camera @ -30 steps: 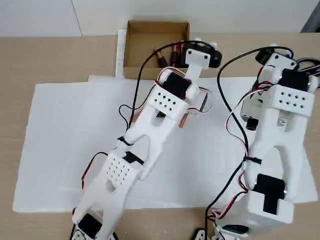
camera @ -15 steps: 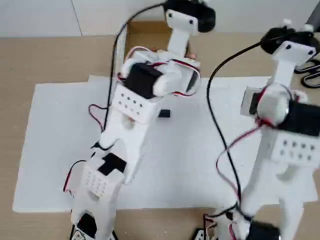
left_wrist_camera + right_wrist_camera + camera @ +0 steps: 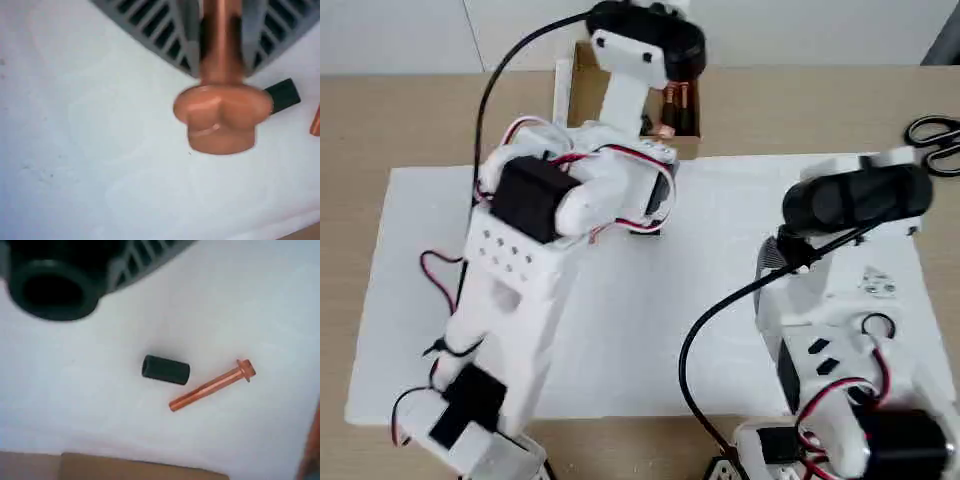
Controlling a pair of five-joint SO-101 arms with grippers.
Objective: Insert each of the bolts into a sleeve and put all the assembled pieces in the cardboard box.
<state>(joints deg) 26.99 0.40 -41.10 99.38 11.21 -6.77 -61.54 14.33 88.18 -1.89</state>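
Bolt (image 3: 220, 117), left jaws; sleeve (image 3: 50, 287), right jaws

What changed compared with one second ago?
Both arms rose from the sheet. The left gripper, shut on a bolt, now hangs near the cardboard box; the right arm folded back, the right gripper holding a sleeve. Box and sheet stayed put.

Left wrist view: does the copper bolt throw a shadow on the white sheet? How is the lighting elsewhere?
Left wrist view: even light, no distinct shadow under the bolt on the white sheet. Right wrist view: faint soft shadows beside the lying sleeve and loose bolt. High view: diffuse light, no glare.
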